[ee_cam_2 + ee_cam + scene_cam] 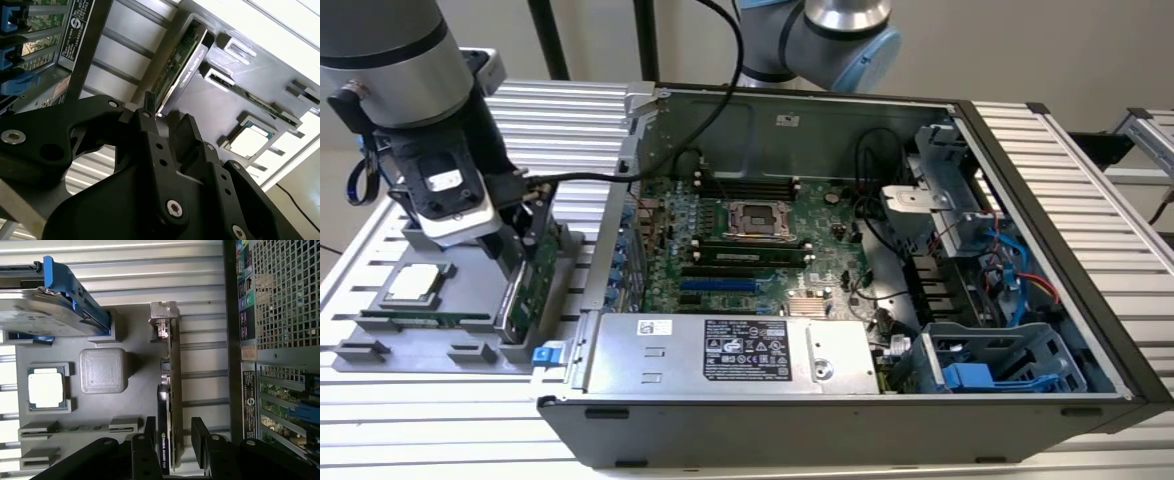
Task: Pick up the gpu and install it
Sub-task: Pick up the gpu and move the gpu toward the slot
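Green and thin, the gpu [523, 295] stands on its edge in a slot of the gray tray [460, 268]. That is at the exterior view's left, just beside the open case [1047, 235]. A silver bracket [163, 322] is at one end of the gpu. The gripper [520, 238] is right over the gpu.

In the first wrist view the gripper [175, 432] is open, with one black finger [149, 427] on each side of the gpu [172, 370]. A little gap shows between each finger and the card, so nothing is squeezed. In the second wrist view the gpu [181, 62] sits in its slot just past the gripper [167, 117]. I cannot tell how far down the fingers reach along the card.

Also in the tray are a square chip [46, 390], a memory stick [75, 429] and a hard drive [45, 307] with blue rails. Inside the case the green board [761, 235] lies flat, well apart from the gpu.
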